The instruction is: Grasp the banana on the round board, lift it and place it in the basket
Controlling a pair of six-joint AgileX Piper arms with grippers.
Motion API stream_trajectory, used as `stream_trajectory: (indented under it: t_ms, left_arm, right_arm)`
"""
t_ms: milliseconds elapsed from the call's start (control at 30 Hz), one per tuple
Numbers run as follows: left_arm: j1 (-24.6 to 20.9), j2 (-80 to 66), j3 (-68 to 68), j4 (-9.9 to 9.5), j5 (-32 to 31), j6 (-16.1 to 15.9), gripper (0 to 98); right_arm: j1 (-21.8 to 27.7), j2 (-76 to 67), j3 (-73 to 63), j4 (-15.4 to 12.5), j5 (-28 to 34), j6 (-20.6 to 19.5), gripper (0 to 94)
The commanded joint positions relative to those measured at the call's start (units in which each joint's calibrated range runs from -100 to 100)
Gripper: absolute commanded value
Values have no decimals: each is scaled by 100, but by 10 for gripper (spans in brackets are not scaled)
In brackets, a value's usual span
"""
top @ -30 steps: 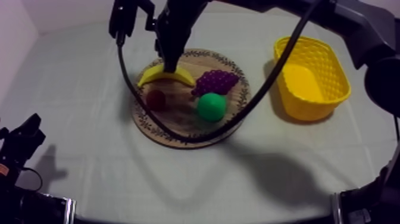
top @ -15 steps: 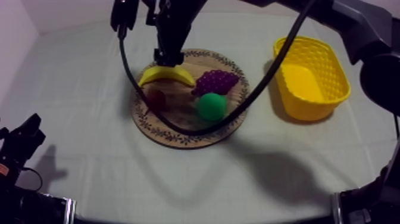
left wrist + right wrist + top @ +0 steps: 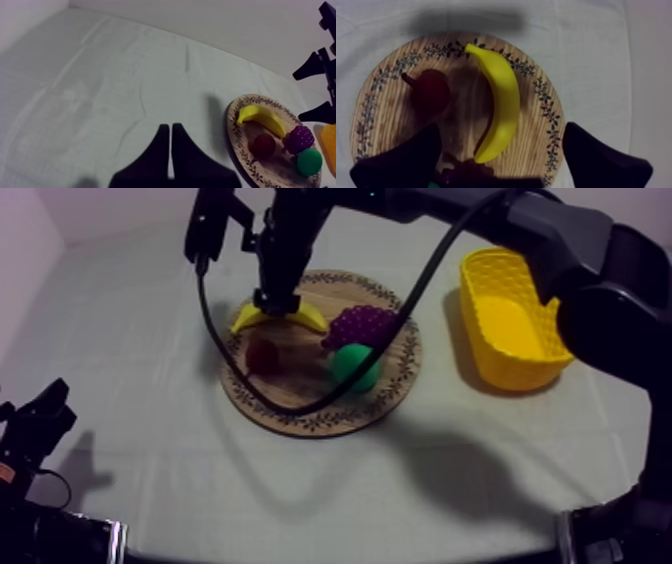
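Note:
The yellow banana [image 3: 281, 316] lies on the far left part of the round wooden board [image 3: 300, 393]. My right gripper [image 3: 276, 300] hangs just above it, open. In the right wrist view its two black fingers [image 3: 416, 155] stand wide apart, with the banana [image 3: 501, 105] lying lengthwise between them and not gripped. The yellow basket [image 3: 515, 318] stands at the table's right. My left gripper [image 3: 38, 420] rests low at the left; in its own view the left gripper [image 3: 171, 145] is a narrow wedge, shut on nothing, and the banana [image 3: 262, 119] lies far off on the board [image 3: 234, 125].
Also on the board are a small red fruit [image 3: 263, 354] just in front of the banana, a bunch of grapes [image 3: 362, 322] to its right and a round green fruit [image 3: 353, 364]. The right arm reaches over the board from the upper right.
My right gripper has shifted slightly left and come lower over the banana, and the arm behind it has swung. The fruit and the left arm have not moved.

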Motion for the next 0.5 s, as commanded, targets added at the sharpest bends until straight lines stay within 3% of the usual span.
stream_trajectory:
  t_ms: [0,467]
  left_arm:
    - [0,-3,3,-2,0,0,1]
    - [0,-3,3,-2,0,0,1]
  right_arm:
    - [4,157,-100,1,4,-17,791]
    - [86,1033,-648,7,-28,-53,784]
